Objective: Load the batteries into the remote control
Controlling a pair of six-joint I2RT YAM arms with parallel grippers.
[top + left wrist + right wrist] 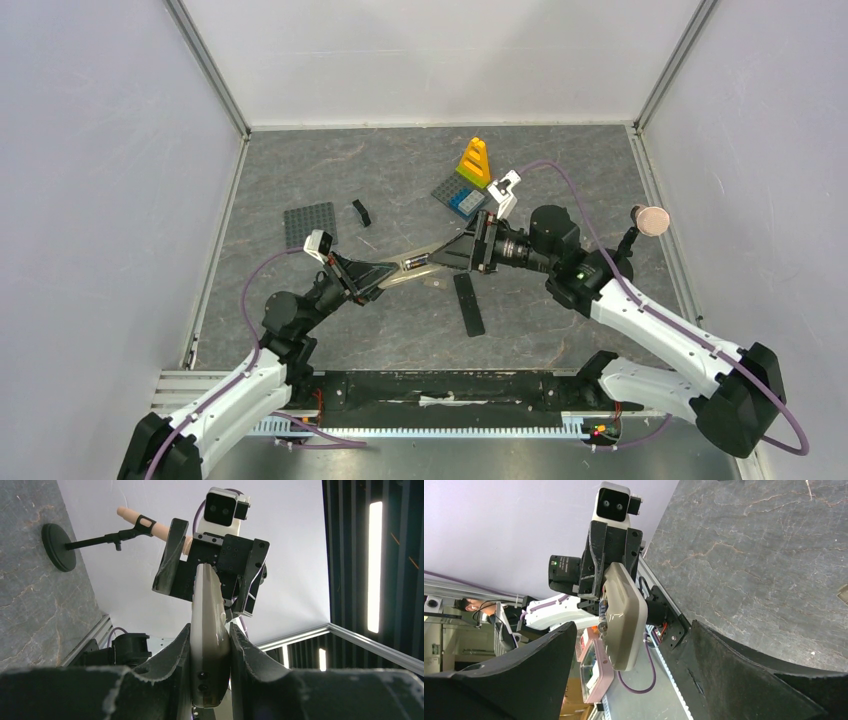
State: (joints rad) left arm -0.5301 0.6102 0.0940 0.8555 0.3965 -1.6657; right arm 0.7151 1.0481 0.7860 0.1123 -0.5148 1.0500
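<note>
Black fingers of the left tool (210, 630) are pinched on the two flat faces of the remote control (206, 605). They grip it at one end, so the tan-grey bar sticks out past the fingertips and is held clear of the bench (580, 170). At the remote's other end, the right tool (634, 627) faces it with its fingers spread wide. The bar's free end sits in the gap between them and touches neither finger. The two tools point at each other along the remote. On the bench, a flat black strip (468, 304) lies just beside the remote, on the side toward the arm bases. A grey studded plate (310, 222) and a small black piece (361, 212) lie beyond the end of the remote that the left tool grips. A yellow brick stack (474, 162) stands beyond the remote's free end.
</note>
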